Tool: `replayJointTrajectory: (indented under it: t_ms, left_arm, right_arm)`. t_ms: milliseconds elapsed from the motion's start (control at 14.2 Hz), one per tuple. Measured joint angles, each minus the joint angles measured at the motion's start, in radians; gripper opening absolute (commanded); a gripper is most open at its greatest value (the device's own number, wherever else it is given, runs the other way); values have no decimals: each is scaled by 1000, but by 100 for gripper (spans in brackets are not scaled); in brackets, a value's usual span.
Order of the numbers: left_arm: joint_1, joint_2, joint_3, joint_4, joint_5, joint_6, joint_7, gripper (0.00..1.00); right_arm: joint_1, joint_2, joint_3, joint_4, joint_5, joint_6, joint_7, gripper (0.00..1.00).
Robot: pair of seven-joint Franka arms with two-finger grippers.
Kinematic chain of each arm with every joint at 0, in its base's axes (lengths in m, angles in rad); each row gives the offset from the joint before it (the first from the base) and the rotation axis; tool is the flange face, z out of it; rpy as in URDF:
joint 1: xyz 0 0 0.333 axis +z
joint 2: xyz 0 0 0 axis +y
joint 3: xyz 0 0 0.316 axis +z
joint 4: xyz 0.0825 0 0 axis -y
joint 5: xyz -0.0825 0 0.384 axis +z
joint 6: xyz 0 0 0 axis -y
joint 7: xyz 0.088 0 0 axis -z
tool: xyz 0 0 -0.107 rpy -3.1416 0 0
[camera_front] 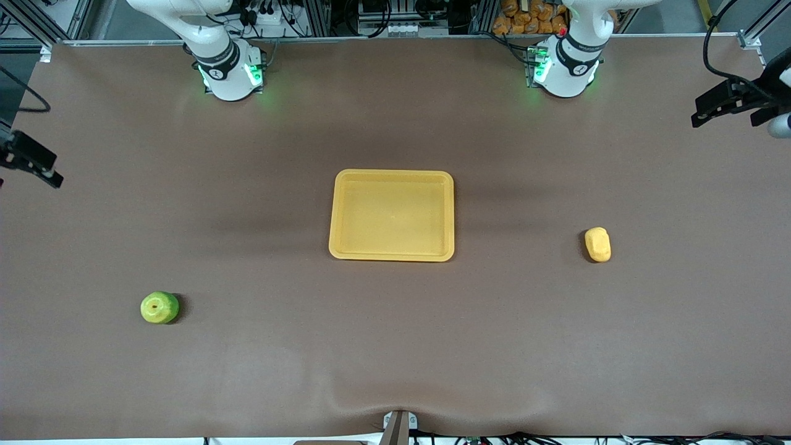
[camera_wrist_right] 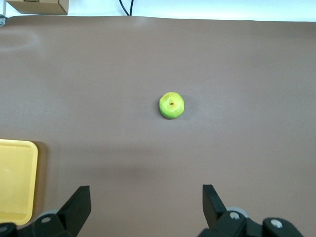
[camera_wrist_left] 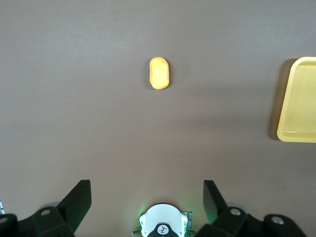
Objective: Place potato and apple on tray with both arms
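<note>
Both hands (camera_wrist_left: 147, 202) (camera_wrist_right: 146, 205) wide open, raised.

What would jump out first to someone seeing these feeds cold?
The yellow-orange tray sits empty in the middle of the brown table. The green apple lies toward the right arm's end, nearer the front camera than the tray; the yellow potato lies toward the left arm's end. The left gripper hangs open above the potato's end, the right gripper open above the apple's end, neither touching anything.
</note>
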Motion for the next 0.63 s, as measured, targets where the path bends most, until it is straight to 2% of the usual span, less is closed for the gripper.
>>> replayJointTrajectory:
  t_ms: [281,633]
  left_arm:
    - [0,13,0,-44,0,28,0,100]
    - [0,17,-1,-184,0,204,-10,100]
  right_arm:
    - [0,63,0,1,0,37,-2,100]
    - [-1,127,0,1,0,75,-2,100]
